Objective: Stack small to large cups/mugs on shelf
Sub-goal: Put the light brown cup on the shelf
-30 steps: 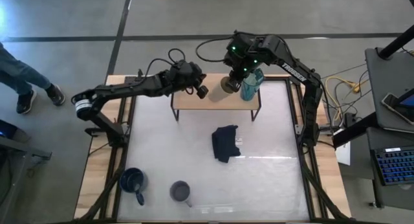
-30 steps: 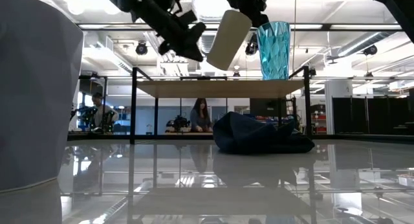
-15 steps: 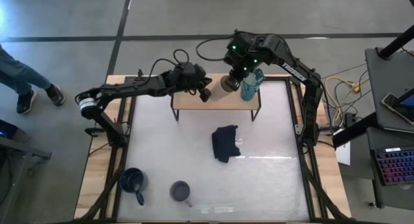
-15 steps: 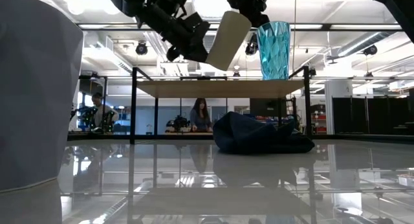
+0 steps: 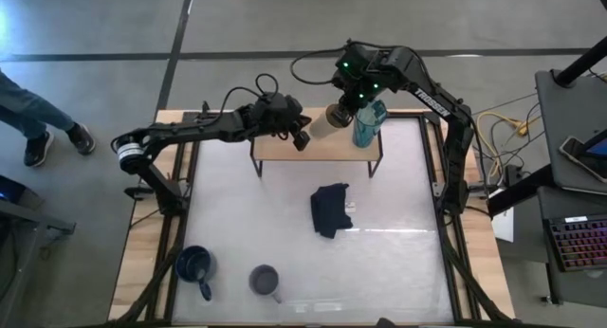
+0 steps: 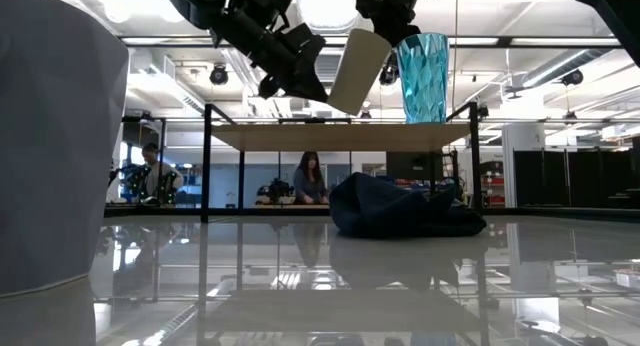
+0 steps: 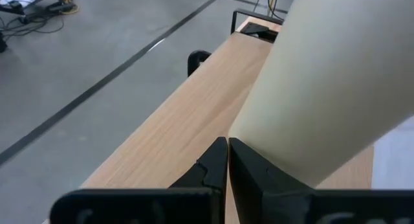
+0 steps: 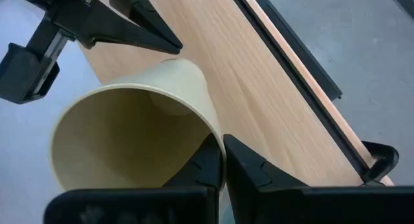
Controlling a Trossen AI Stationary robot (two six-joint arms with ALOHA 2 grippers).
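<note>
The shelf (image 5: pixel 318 146) stands at the far edge of the table (image 5: pixel 398 262), its board on thin black legs. At the shelf's right end the teal glass (image 5: pixel 367 124) stands upright on the board. The rest of the board is bare wood, from its left corner to the middle.

The beige cup (image 5: pixel 324 122) hangs tilted in the air above the shelf, just left of the teal glass; in the low view its base (image 6: pixel 344 96) sits a little above the board and its mouth leans up toward the right. The right gripper (image 5: pixel 349 100) pinches the cup's rim: in the right wrist view its fingers (image 8: pixel 207 164) close on the wall at the open mouth, one inside and one outside. The cup (image 8: pixel 139 130) is a plain matt cream cone, narrower at the base, with no handle.

The left gripper (image 5: pixel 302 138) reaches in from the left, its fingers shut, tips right beside the cup's lower wall; the left wrist view shows the fingertips (image 7: pixel 223 160) against the cup (image 7: pixel 330 88), though actual contact cannot be made out. In the low view it crowds the space left of the cup (image 6: pixel 295 71).

A navy cloth (image 5: pixel 331 209) lies crumpled mid-table, in front of the shelf. The blue mug (image 5: pixel 194 266) and grey mug (image 5: pixel 264 282) stand near the front left edge, well apart from the shelf, close to each other
</note>
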